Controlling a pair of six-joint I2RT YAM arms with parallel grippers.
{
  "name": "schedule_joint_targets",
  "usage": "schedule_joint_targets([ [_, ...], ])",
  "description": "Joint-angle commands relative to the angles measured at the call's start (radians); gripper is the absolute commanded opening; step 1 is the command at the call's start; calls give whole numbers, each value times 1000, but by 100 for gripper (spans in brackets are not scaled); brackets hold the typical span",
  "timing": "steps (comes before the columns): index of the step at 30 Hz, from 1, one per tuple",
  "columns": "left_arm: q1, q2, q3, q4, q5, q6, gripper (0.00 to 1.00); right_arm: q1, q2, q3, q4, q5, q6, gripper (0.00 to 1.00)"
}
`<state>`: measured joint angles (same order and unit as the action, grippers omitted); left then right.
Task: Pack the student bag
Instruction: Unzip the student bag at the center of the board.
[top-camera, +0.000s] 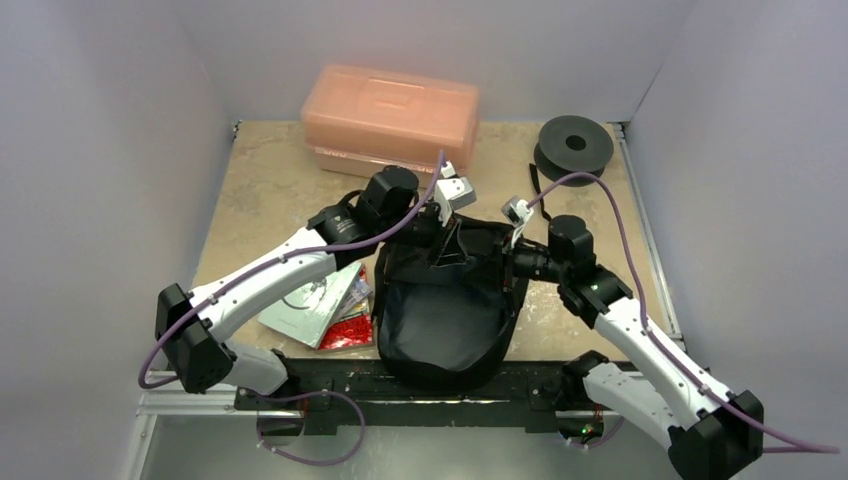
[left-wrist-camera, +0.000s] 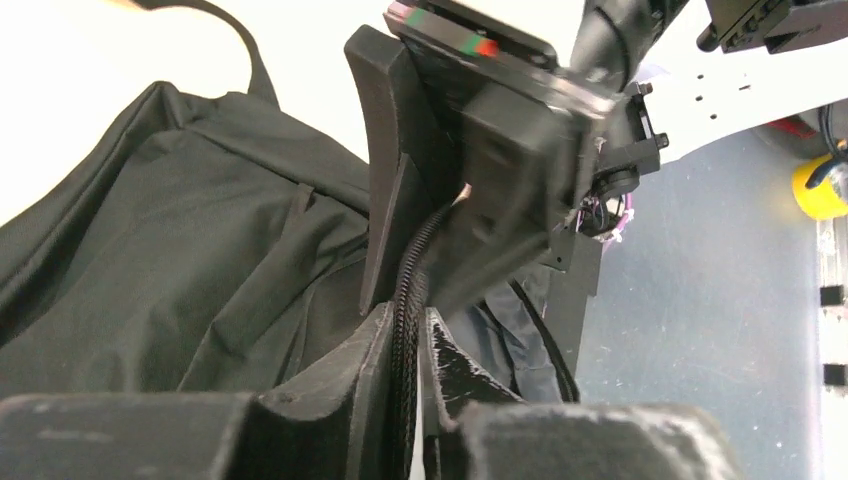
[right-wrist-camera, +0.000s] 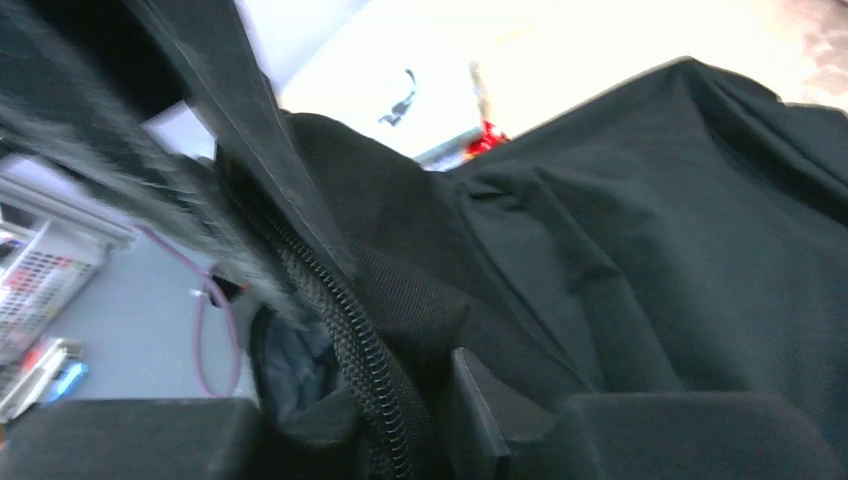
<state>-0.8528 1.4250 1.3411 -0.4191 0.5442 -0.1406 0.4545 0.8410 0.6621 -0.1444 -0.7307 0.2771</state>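
You had the student bag (top-camera: 445, 320) lying in the lower middle of the top view, its bottom toward the lower edge and its mouth toward the upper part, with a thin booklet (top-camera: 315, 310) and a red shiny packet (top-camera: 348, 332) just beside it at the left. Your left gripper (top-camera: 443, 238) was at the upper rim of the bag, and the left wrist view showed its fingers (left-wrist-camera: 335, 375) pressed together on the zip (left-wrist-camera: 410, 290). Your right gripper (top-camera: 512, 262) was at the upper right rim with the zip passing through its jaws, but in that blurred view I could not tell whether it gripped.
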Motion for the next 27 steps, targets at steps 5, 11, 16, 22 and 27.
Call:
schedule_joint_targets([
  [5,4,-290,-291,253,-340,-197,41,19,-25,24,26,214,0,0],
  [11,6,-499,-579,348,-687,-375,68,20,-186,8,-9,470,72,0],
  [16,5,-497,-605,291,-779,-509,74,20,-343,1,-39,698,156,0],
  [22,6,-206,-499,402,-528,-546,74,20,-414,8,-41,666,198,0],
  [27,13,34,-290,383,-470,-501,67,20,-507,22,-87,683,185,0],
])
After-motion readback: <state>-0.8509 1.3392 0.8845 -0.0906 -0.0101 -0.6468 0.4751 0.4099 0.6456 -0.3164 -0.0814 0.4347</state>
